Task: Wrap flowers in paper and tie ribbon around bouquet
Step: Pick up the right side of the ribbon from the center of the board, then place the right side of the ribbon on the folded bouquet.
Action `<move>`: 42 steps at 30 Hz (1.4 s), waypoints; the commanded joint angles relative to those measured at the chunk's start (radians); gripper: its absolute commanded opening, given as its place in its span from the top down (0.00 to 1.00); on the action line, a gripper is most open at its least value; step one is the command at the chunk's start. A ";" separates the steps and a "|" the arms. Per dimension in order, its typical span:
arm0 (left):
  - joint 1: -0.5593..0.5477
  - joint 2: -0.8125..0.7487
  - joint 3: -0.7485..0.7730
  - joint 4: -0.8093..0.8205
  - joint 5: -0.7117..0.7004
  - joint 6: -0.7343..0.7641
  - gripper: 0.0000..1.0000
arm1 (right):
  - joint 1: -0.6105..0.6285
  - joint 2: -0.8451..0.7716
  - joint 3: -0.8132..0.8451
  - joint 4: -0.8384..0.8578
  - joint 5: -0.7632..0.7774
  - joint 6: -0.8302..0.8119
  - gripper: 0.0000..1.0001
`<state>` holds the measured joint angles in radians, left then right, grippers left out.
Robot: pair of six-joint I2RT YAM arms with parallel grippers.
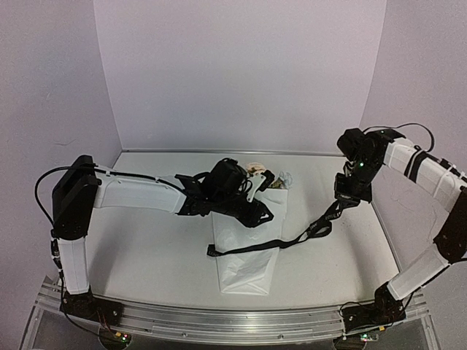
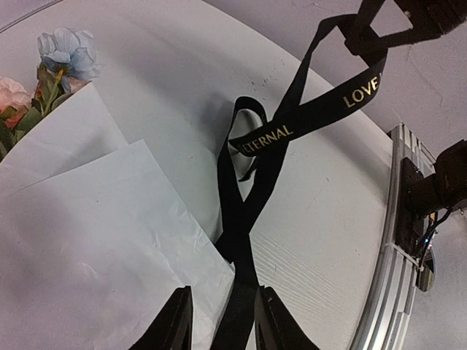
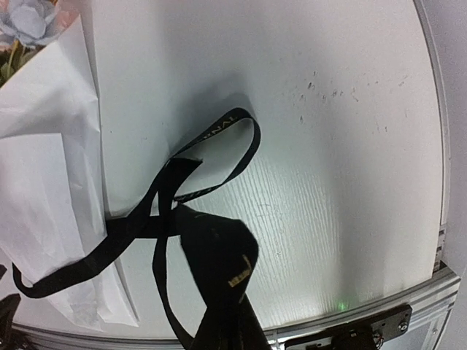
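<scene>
The bouquet lies mid-table: peach and blue flowers (image 1: 257, 169) (image 2: 66, 55) poke out of the far end of a white paper (image 1: 248, 262) (image 2: 95, 233) cone that points toward the arms. A black ribbon (image 1: 292, 240) (image 2: 306, 117) with pale lettering crosses the cone, loops beside it and rises to the right. My left gripper (image 1: 261, 214) (image 2: 222, 321) hovers at the cone's right edge. It is open, with nothing between its fingers. My right gripper (image 1: 341, 205) hangs raised to the right, shut on the ribbon (image 3: 211, 255), which hides its fingers in the right wrist view.
An aluminium rail (image 1: 233, 321) (image 2: 398, 255) runs along the near table edge with both arm bases on it. Purple walls close in the back and both sides. A black cable (image 1: 44, 182) arcs off the left arm.
</scene>
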<state>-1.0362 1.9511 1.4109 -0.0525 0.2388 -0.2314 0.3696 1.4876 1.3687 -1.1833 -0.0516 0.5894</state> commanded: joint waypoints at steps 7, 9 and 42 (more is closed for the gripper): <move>0.010 -0.048 -0.047 0.036 0.027 -0.013 0.67 | 0.130 -0.029 0.042 0.001 0.038 -0.064 1.00; 0.017 -0.074 -0.075 0.036 0.017 -0.018 0.67 | 0.189 -0.047 0.039 0.024 0.050 -0.129 1.00; 0.075 -0.387 -0.409 0.192 -0.033 0.054 0.39 | 0.378 0.474 0.732 0.003 -0.240 0.284 1.00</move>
<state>-0.9611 1.6083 0.9977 0.0773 0.2451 -0.2280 0.7467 1.9283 2.0709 -1.2385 -0.2672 0.6547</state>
